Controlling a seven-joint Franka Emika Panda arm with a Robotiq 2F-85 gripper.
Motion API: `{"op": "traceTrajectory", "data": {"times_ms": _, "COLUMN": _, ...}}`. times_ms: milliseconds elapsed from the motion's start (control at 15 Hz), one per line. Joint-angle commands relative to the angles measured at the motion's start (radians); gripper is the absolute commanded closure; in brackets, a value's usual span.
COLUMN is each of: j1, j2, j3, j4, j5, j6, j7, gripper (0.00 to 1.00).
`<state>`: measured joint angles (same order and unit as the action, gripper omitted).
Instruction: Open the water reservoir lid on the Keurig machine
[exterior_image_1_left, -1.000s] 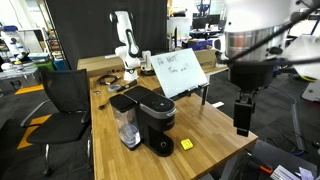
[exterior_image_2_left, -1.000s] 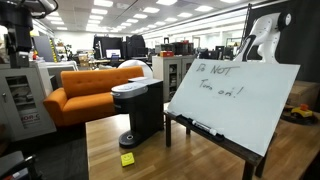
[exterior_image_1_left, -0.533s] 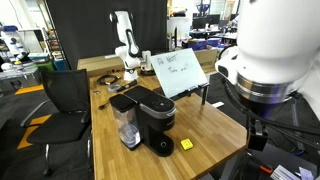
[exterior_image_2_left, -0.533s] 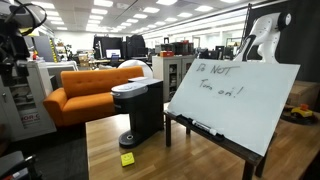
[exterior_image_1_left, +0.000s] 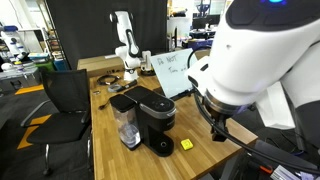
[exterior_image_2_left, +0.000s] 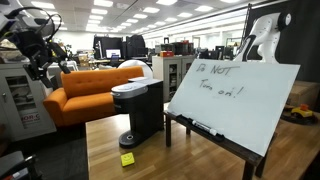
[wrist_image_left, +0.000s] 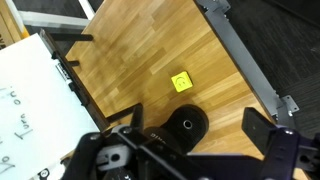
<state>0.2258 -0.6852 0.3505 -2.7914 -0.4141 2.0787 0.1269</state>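
Note:
The black Keurig machine (exterior_image_1_left: 152, 122) stands on the wooden table and also shows in the other exterior view (exterior_image_2_left: 138, 112). Its clear water tank (exterior_image_1_left: 127, 130) sits at its side. The flat black water reservoir lid (exterior_image_1_left: 123, 102) lies shut on the tank. My gripper (wrist_image_left: 197, 118) is open and empty, high above the table, jaws wide apart. In the wrist view a round black part that looks like the machine's front shows between the jaws; the lid is hidden there. My arm (exterior_image_1_left: 250, 70) fills the right of an exterior view, apart from the machine.
A whiteboard (exterior_image_1_left: 180, 72) on a stand is behind the machine and also shows in the wrist view (wrist_image_left: 30, 100). A yellow note (wrist_image_left: 181, 82) lies on the table before the machine. The table's metal edge (wrist_image_left: 245, 60) runs alongside. A black chair (exterior_image_1_left: 65, 95) stands beside the table.
My arm has swung in from the side toward the table and now fills much more of an exterior view. The Keurig and its lid have not moved.

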Motion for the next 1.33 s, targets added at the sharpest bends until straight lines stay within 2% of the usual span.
{"op": "traceTrajectory", "data": {"times_ms": 0, "j1": -0.059, "j2": 0.114, "j3": 0.000, "j4": 0.002, "j5": -0.121, "j6": 0.111, "j7": 0.021, "gripper": 0.00}}
{"op": "traceTrajectory", "data": {"times_ms": 200, "j1": -0.107, "j2": 0.191, "j3": -0.006, "j4": 0.000, "j5": -0.228, "j6": 0.164, "j7": 0.071, "gripper": 0.00}}
{"op": "traceTrajectory", "data": {"times_ms": 600, "j1": -0.148, "j2": 0.295, "j3": -0.022, "j4": 0.012, "j5": -0.492, "j6": 0.246, "j7": 0.237, "gripper": 0.00}}
{"op": "traceTrajectory", "data": {"times_ms": 1000, "j1": -0.120, "j2": 0.395, "j3": -0.038, "j4": 0.047, "j5": -0.732, "j6": 0.223, "j7": 0.447, "gripper": 0.00}}
{"op": "traceTrajectory", "data": {"times_ms": 1267, "j1": -0.089, "j2": 0.430, "j3": -0.048, "j4": 0.035, "j5": -0.823, "j6": 0.208, "j7": 0.566, "gripper": 0.00}}
